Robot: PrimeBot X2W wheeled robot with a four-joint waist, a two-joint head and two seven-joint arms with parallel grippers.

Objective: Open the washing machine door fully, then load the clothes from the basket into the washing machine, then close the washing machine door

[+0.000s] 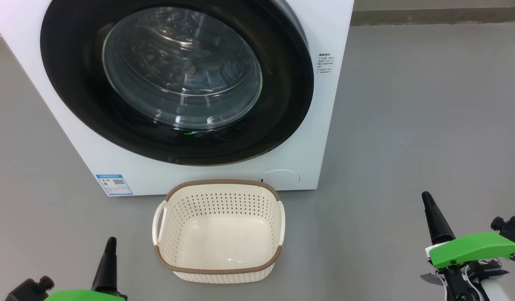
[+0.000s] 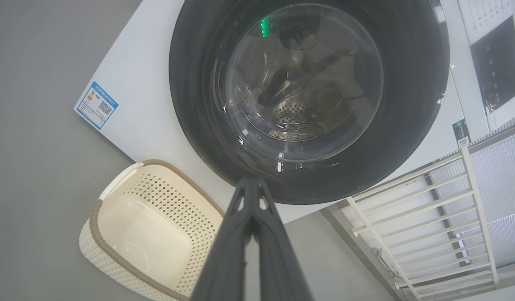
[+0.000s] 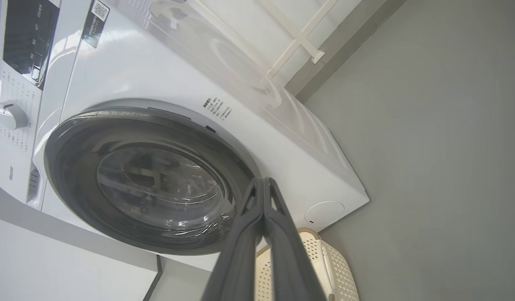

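We see the washing machine point(image 1: 324, 125) standing on the grey floor point(image 1: 429, 104), its white front facing us. Its door point(image 1: 73, 83) is closed, the glossy black ring lying flush against the front. Through the bulging glass window point(image 1: 182, 67) the perforated steel drum point(image 2: 297, 115) shows dimly among reflections, and we cannot make out the clothes behind it. A small blue label sticker point(image 1: 114, 184) sits at the lower left corner of the front, and a round white cap point(image 1: 280, 177) at the lower right. The basket point(image 1: 220, 182) stands upright on the floor just in front of the machine, below the door, with its brown rim close to the white front and its pale bottom lying bare. Our left hand point(image 1: 110, 244) hangs low to the left of the basket, apart from it, its two dark fingers pressed together and holding nothing. In the left wrist view its fingers point toward the lower edge of the door. Our right hand point(image 1: 427, 196) hovers well to the right of the basket over the bare floor, also fully closed on nothing. In the right wrist view its fingers aim at the door's lower right edge, with the control panel point(image 3: 27, 37) and a knob point(image 3: 8, 115) at the far left.
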